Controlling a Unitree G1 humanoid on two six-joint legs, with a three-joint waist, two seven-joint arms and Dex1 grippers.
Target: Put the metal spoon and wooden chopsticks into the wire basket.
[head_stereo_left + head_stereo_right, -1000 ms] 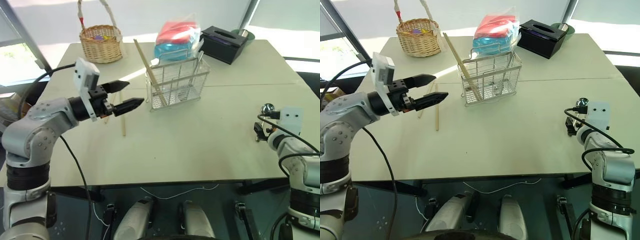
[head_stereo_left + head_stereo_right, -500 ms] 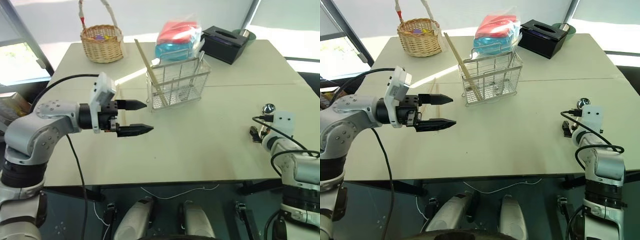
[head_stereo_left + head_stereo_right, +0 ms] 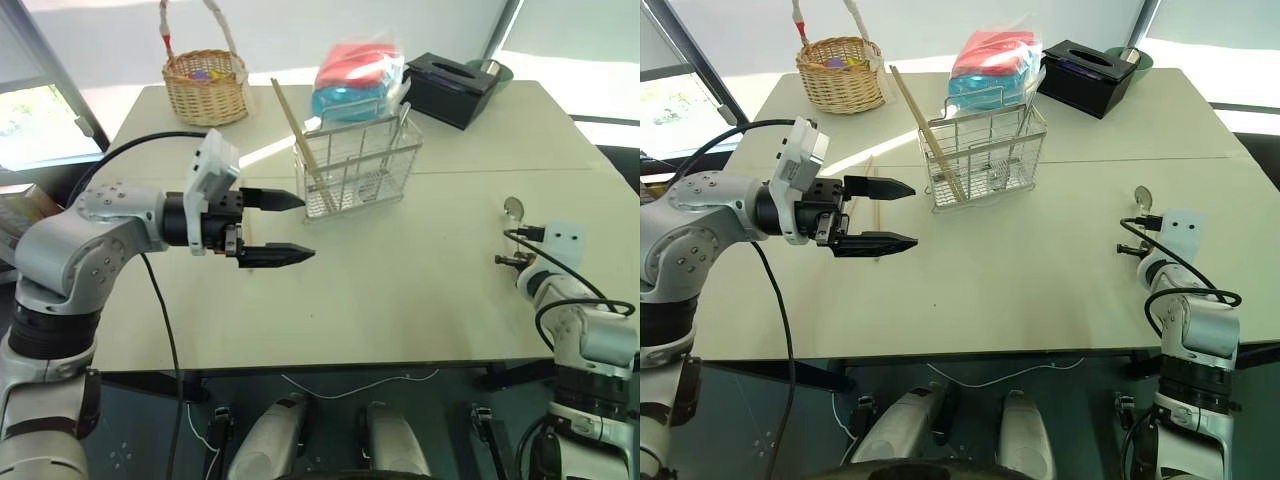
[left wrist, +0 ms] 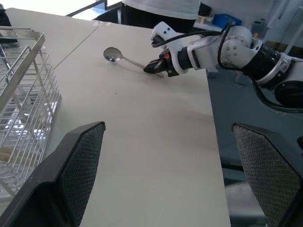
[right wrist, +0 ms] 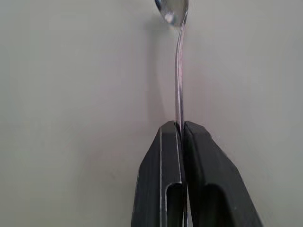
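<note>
Right wrist view shows the right gripper point(image 5: 181, 130) clamped on the handle of the metal spoon point(image 5: 178, 71), its two black fingers point(image 5: 161, 175) pressed together with the thin handle between them. The spoon's long axis runs straight on from the fingers, bowl at the far end, low over the bare table point(image 5: 71, 94); whether the bowl touches the surface cannot be told. In the head views this spoon point(image 3: 513, 210) sits near the table's right edge, bowl pointing away from the robot, well apart from the wire basket point(image 3: 358, 165).

Left of the middle, the left gripper point(image 3: 297, 226) hangs above the table with its jaws spread wide and nothing between them, the fingers pointing across toward the right side. Two loose chopsticks lie flat on the table behind and beneath those fingers, partly hidden by them, their lengths running roughly from near to far.

Farther back stands the wire basket, upright on the table. Another chopstick point(image 3: 297, 138) leans inside it, foot in the basket's near left corner and top tilted up and to the left, far above the rim. A thin metal utensil point(image 3: 400, 125) leans at the basket's right end.

Behind the basket lie a bagged red and blue bundle point(image 3: 355, 78) and a black tissue box point(image 3: 447, 86); a wicker basket point(image 3: 204, 84) stands at the far left.
</note>
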